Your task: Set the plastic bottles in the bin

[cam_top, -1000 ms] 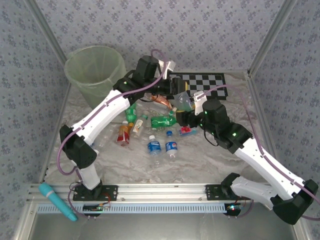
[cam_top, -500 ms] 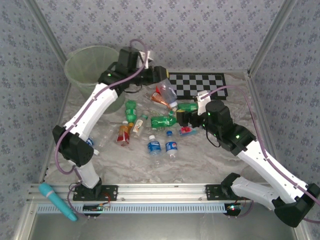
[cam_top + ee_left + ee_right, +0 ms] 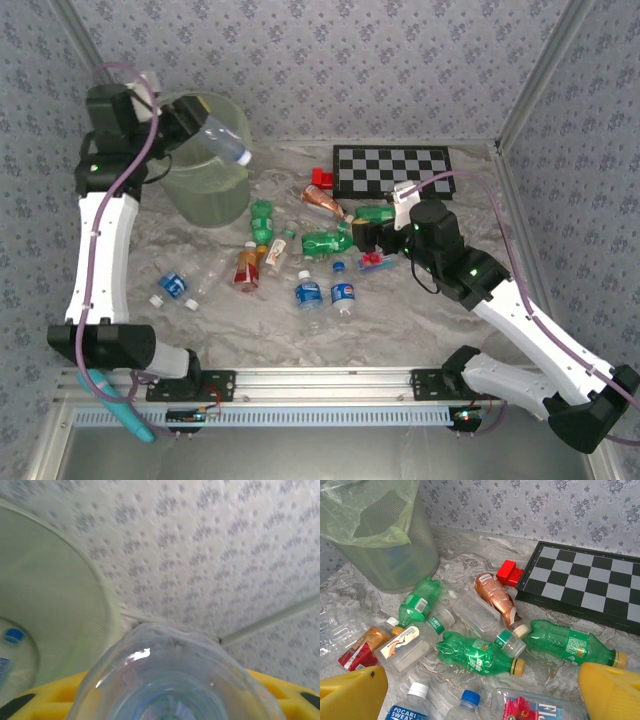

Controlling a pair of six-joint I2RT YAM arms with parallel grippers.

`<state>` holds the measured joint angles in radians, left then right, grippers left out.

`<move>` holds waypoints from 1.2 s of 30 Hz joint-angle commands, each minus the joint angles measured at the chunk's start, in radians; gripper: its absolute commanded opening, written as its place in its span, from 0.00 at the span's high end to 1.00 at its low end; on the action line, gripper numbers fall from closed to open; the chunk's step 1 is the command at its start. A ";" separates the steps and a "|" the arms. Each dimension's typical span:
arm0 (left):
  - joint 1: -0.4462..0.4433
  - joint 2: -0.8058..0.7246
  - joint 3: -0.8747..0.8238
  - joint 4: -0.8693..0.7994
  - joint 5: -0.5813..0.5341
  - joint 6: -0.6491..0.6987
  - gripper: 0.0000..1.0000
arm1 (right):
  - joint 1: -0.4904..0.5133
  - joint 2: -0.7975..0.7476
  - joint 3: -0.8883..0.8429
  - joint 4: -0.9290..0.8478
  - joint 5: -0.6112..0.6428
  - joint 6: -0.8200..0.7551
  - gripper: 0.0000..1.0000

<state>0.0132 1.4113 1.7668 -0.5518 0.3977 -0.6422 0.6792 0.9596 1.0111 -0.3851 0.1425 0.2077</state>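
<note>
My left gripper (image 3: 193, 125) is raised at the far left, shut on a clear bottle (image 3: 222, 142) with a white cap that pokes out over the pale-green bin (image 3: 205, 185). In the left wrist view the bottle's base (image 3: 175, 675) sits between yellow fingers (image 3: 47, 695), the bin's inside (image 3: 50, 600) is to the left, and a blue-capped bottle (image 3: 11, 652) lies at its bottom. My right gripper (image 3: 365, 238) hangs open over the bottle pile; between its yellow fingers (image 3: 352, 695) lies a green bottle (image 3: 480, 655). More green (image 3: 570, 646), orange (image 3: 494, 596) and blue-labelled bottles (image 3: 309, 292) lie around.
A black-and-white checkerboard (image 3: 392, 170) lies at the back right with a small red block (image 3: 321, 178) at its left edge. One blue-labelled bottle (image 3: 172, 287) lies apart at the left. A teal tool (image 3: 115, 402) rests on the front rail.
The left arm has swung from the table's middle to the far left, carrying the clear bottle over the bin. The right gripper has opened a little wider and stayed in place.
</note>
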 commanded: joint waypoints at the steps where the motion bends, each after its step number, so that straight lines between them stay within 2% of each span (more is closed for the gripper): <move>1: 0.064 -0.045 -0.022 0.030 -0.061 -0.027 0.51 | -0.001 0.009 0.036 0.002 -0.001 -0.019 0.01; 5: 0.117 -0.066 -0.036 0.031 -0.138 -0.033 0.51 | -0.001 0.028 0.054 0.002 -0.016 -0.021 0.00; 13: 0.134 -0.046 -0.089 0.125 -0.198 -0.063 0.51 | 0.001 0.028 0.058 -0.001 -0.020 -0.025 0.01; 21: 0.134 0.068 -0.020 0.150 -0.233 -0.082 0.50 | 0.000 0.012 0.045 -0.008 -0.010 -0.018 0.00; 29: 0.133 0.242 0.126 0.114 -0.238 -0.086 0.48 | 0.000 -0.004 0.044 -0.031 0.006 -0.022 0.00; 31: 0.131 0.277 0.166 0.087 -0.232 -0.085 0.41 | 0.000 -0.005 0.044 -0.035 0.011 -0.022 0.01; 33: 0.131 0.303 0.201 0.059 -0.221 -0.082 0.29 | 0.000 -0.005 0.043 -0.041 0.017 -0.022 0.00; 35: 0.131 0.317 0.230 0.032 -0.214 -0.070 0.17 | -0.001 -0.005 0.043 -0.048 0.023 -0.021 0.00; 36: 0.131 0.318 0.232 0.026 -0.216 -0.068 0.04 | 0.000 -0.005 0.043 -0.049 0.025 -0.020 0.00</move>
<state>0.1421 1.7321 1.9381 -0.4911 0.1677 -0.7238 0.6792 0.9688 1.0374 -0.4026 0.1436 0.1932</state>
